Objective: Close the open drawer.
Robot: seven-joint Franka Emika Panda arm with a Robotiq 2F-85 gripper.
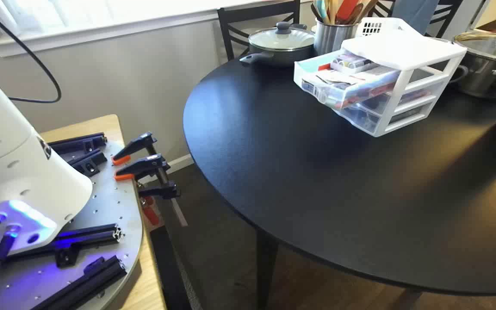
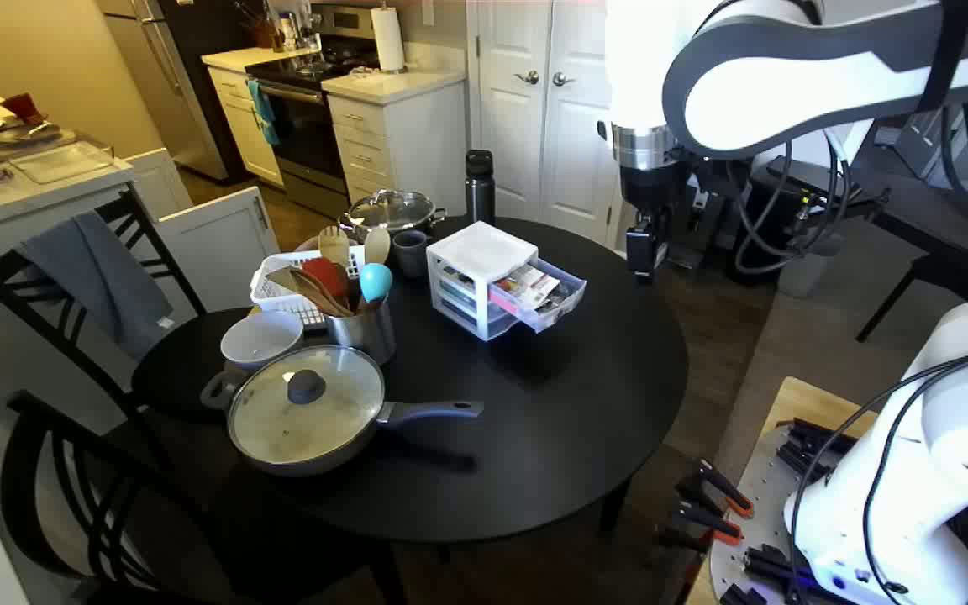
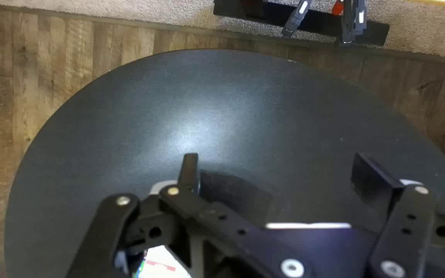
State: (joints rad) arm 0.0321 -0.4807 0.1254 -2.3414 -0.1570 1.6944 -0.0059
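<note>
The drawer, a shallow clear-plastic top drawer holding red, white and blue items, juts out of the small white-framed organizer in both exterior views. The organizer stands on the table, and its two lower drawers are pushed in. My gripper hangs to the right of the drawer in an exterior view, apart from it. In the wrist view its fingers are spread, with nothing between them. A white item with a red stripe shows partly behind the gripper's linkage; most of the drawer is hidden there.
On the black round table stand a lidded frying pan, a steel utensil holder, a white basket, a lidded pot and a dark bottle. Clamps sit at the robot's base.
</note>
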